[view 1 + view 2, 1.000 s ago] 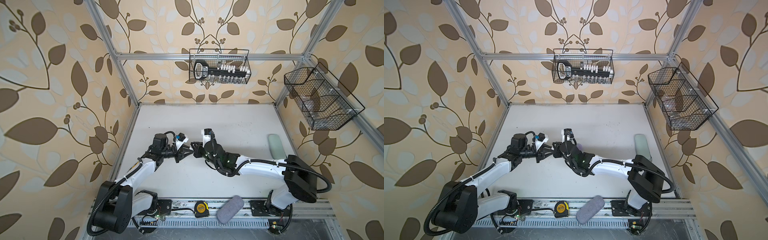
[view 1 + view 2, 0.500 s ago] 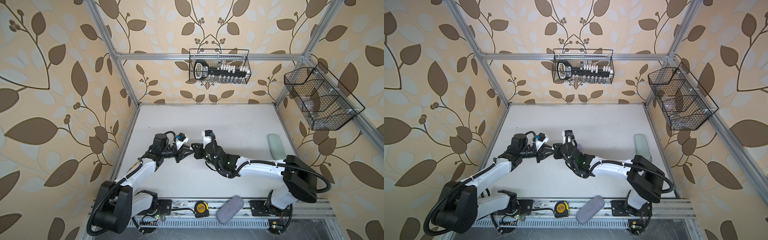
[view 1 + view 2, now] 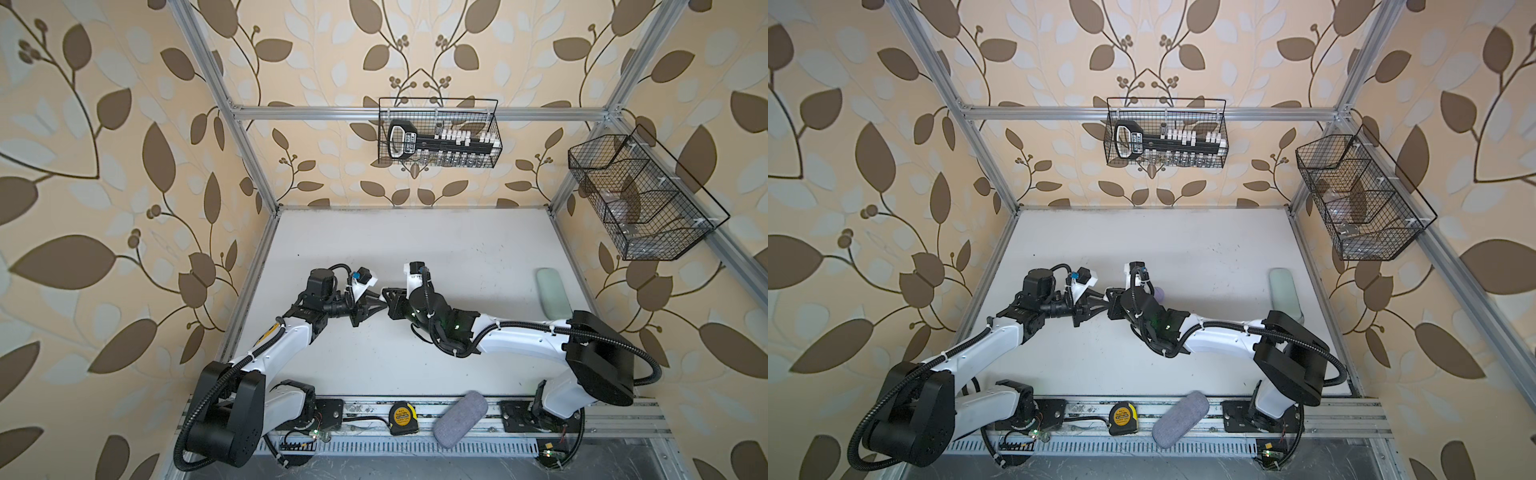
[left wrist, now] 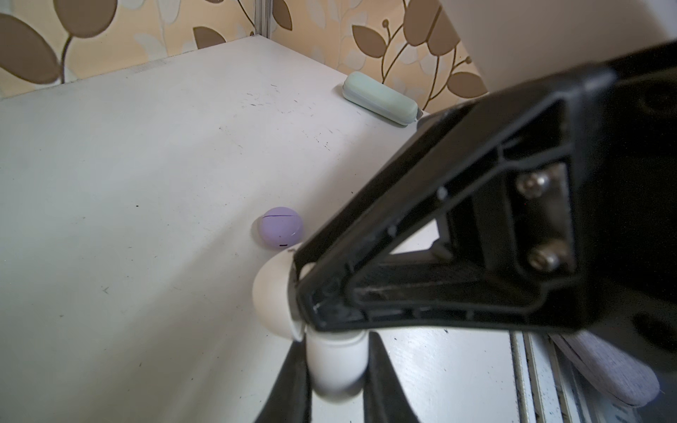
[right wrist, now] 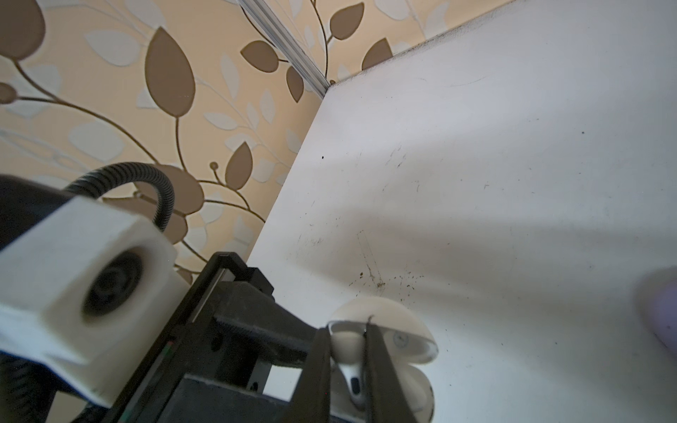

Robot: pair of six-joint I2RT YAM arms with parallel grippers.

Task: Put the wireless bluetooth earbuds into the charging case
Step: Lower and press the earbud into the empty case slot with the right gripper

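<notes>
My left gripper (image 4: 335, 351) is shut on the base of a white round charging case (image 4: 337, 370), held above the table with its lid (image 4: 273, 304) swung open. My right gripper (image 5: 346, 329) is shut on a white earbud (image 5: 352, 382), stem pointing into the open case (image 5: 415, 388) under the raised lid (image 5: 384, 315). In both top views the two grippers meet tip to tip left of the table's middle, the left gripper (image 3: 374, 308) against the right gripper (image 3: 388, 301); the earbud is hidden there. A closed lavender case (image 4: 280, 229) lies on the table just behind them.
A pale green oblong case (image 3: 550, 293) lies by the right wall. A grey fabric case (image 3: 459, 417) and a yellow tape measure (image 3: 401, 417) rest on the front rail. Wire baskets hang on the back wall (image 3: 438, 137) and the right wall (image 3: 640, 195).
The right arm has edged very slightly toward the front rail with the earbud. The left arm holds still with the case.
</notes>
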